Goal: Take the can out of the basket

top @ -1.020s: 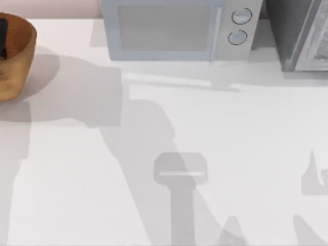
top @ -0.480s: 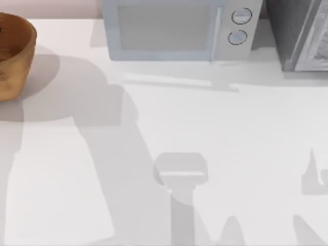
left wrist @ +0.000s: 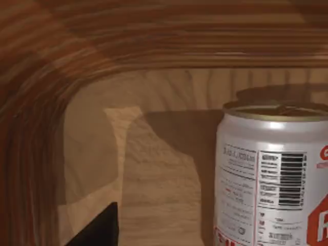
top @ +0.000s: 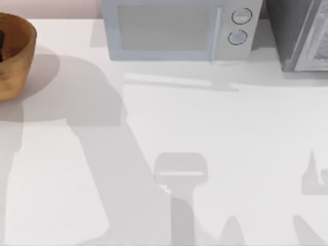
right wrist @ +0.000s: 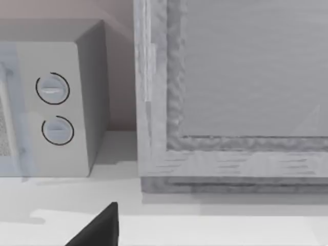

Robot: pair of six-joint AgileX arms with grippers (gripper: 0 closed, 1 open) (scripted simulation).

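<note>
The can (left wrist: pixel 274 177) stands upright on the floor of the basket (top: pixel 18 56), which sits at the table's (top: pixel 205 133) far left edge beside the microwave (top: pixel 177 28). The left gripper is down inside the basket close to the can, with one dark fingertip (left wrist: pixel 97 228) in sight; whether it is open I cannot tell. A dark sliver (top: pixel 1 40) shows inside the basket that was gone half a second ago.
</note>
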